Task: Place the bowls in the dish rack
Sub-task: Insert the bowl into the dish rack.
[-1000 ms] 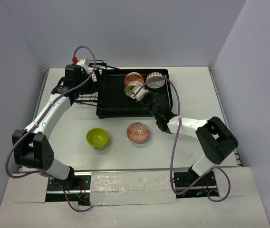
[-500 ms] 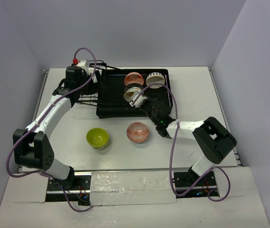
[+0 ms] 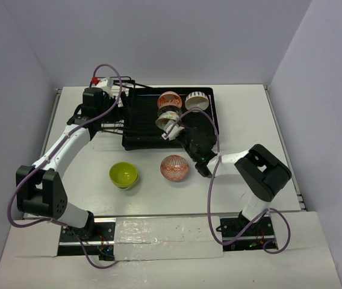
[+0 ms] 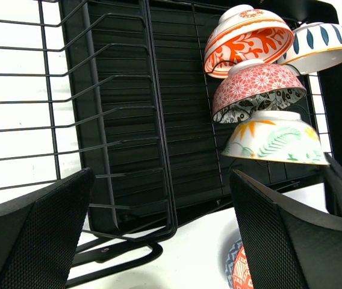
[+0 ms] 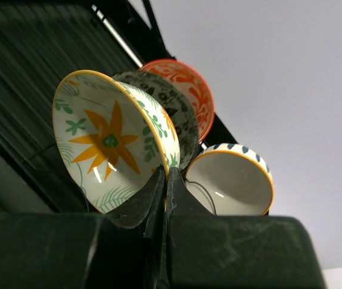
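The black dish rack (image 3: 142,123) stands at the back of the table. My right gripper (image 3: 174,129) is shut on the rim of the white bowl with the orange flower and green leaves (image 3: 166,121), holding it tilted over the rack's slats beside a pink patterned bowl (image 4: 258,90). In the right wrist view the fingertips (image 5: 166,180) pinch that bowl's (image 5: 108,144) edge. The lime green bowl (image 3: 123,174) and the red-orange patterned bowl (image 3: 174,168) sit on the table in front of the rack. My left gripper (image 3: 93,99) hangs open over the wire basket (image 4: 50,102), holding nothing.
An orange-patterned bowl (image 3: 168,99) and a white bowl with blue marks (image 3: 197,100) lean in the rack's far part. Grey walls close the table on three sides. Both arm bases sit at the near edge.
The right gripper has carried the flowered bowl a little toward the rack's near edge and left, with its forearm swinging in. The left arm has barely moved.
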`<state>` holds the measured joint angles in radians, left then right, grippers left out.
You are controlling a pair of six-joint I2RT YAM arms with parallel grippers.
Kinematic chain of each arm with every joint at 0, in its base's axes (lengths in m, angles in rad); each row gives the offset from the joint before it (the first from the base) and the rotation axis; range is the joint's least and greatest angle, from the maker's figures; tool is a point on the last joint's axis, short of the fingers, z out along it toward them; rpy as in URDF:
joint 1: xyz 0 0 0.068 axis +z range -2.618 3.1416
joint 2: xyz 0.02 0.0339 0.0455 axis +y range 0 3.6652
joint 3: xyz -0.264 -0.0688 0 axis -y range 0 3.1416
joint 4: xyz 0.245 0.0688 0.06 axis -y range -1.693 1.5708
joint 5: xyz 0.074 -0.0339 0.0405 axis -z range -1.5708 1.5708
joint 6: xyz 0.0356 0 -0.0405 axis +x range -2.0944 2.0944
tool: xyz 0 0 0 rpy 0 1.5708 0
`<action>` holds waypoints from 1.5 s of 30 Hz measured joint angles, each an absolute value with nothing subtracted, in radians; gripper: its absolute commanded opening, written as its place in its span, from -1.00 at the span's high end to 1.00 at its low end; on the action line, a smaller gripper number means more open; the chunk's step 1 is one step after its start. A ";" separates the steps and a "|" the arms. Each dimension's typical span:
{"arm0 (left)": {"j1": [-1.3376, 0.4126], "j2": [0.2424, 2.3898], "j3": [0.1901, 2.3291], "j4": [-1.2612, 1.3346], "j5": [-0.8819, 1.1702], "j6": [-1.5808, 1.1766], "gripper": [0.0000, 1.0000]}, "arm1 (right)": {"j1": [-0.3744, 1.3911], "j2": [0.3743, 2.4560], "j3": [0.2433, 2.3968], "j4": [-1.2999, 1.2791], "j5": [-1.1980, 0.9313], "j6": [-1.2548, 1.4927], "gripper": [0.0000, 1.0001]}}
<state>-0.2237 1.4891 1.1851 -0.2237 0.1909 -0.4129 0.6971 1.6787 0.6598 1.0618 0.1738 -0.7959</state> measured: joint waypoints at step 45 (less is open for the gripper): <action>-0.224 1.437 1.149 -0.215 0.194 -0.419 -0.98 | 0.698 1.407 0.620 0.825 0.165 -0.502 0.25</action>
